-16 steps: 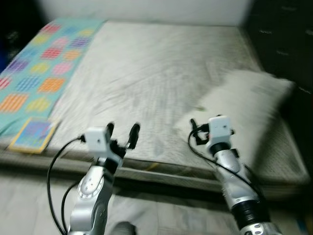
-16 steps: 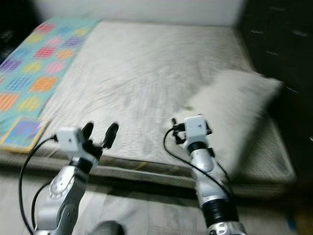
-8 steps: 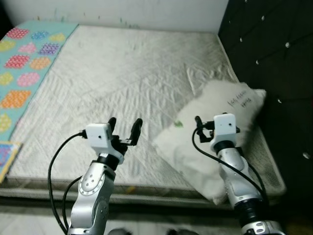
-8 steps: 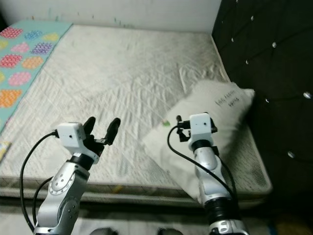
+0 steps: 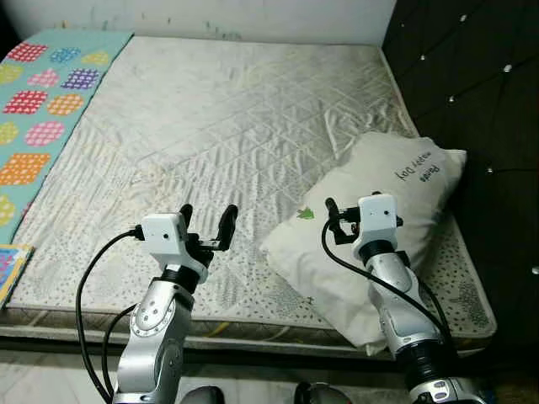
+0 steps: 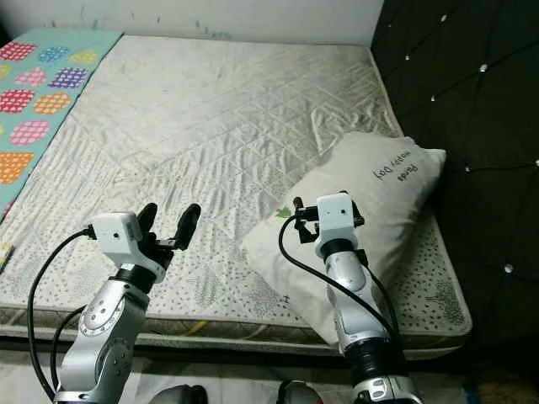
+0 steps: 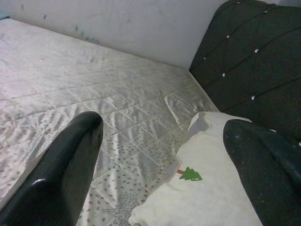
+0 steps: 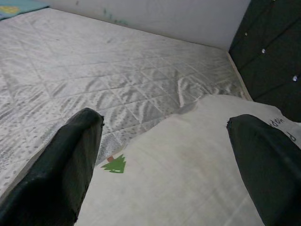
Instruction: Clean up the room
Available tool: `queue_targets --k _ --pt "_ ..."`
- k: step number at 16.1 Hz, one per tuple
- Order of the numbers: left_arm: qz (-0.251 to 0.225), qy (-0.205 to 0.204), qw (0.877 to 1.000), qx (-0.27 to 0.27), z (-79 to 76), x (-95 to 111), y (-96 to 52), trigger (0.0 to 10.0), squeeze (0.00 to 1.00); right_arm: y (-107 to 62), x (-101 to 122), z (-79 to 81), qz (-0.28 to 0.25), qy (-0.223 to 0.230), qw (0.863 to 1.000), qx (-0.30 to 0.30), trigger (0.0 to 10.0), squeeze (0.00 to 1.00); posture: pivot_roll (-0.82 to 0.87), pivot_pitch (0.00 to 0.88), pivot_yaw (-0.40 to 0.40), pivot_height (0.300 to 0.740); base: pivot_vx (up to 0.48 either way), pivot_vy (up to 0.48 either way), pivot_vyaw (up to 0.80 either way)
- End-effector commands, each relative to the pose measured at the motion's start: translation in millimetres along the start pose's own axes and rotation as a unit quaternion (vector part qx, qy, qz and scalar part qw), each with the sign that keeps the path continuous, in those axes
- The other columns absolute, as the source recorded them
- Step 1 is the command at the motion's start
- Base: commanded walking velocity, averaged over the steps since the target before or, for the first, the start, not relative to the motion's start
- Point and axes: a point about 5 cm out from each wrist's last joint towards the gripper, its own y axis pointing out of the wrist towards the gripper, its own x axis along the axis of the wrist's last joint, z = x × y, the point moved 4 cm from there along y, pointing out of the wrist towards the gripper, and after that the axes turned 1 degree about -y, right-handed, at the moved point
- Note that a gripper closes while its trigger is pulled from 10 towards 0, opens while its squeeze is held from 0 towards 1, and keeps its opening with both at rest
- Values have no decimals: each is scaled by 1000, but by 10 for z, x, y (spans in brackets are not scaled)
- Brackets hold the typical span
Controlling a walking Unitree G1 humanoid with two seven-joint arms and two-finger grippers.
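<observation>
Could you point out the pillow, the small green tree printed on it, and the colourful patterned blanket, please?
pillow [image 5: 396,227], left eye view, bare middle of its white cover.
green tree [image 8: 115,165], right wrist view, centre of the print.
patterned blanket [image 5: 42,126], left eye view, its teal field.

White pillow [image 5: 396,219] lies askew, apparently overhanging the mattress [image 5: 219,118] corner.

A bare quilted mattress [image 5: 236,126] carried a white pillow [image 5: 379,227], which lay askew on the mattress surface near the black tufted headboard [image 5: 472,93]. A small green tree print and some handwriting marked the pillow. Well apart from the pillow, on the mattress's far side from the headboard, lay a turquoise blanket [image 5: 42,93] with coloured patches.
</observation>
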Motion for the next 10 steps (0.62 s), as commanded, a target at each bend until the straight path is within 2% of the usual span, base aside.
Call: queue_targets --k 1,2,10 --pt "6 6 1000 8 33 -18 -20 10000 0 -14 -5 19 -1 6 1000 1 10000 0 63 163 -23 740 0 0 0" --pt "6 6 1000 6 28 -18 -17 10000 0 -14 -5 19 -1 7 1000 1 10000 0 63 163 -23 740 0 0 0" --pt "5 6 1000 5 16 -18 -8 10000 0 -5 -4 23 -1 7 1000 2 10000 0 63 162 -25 740 0 -302 0"
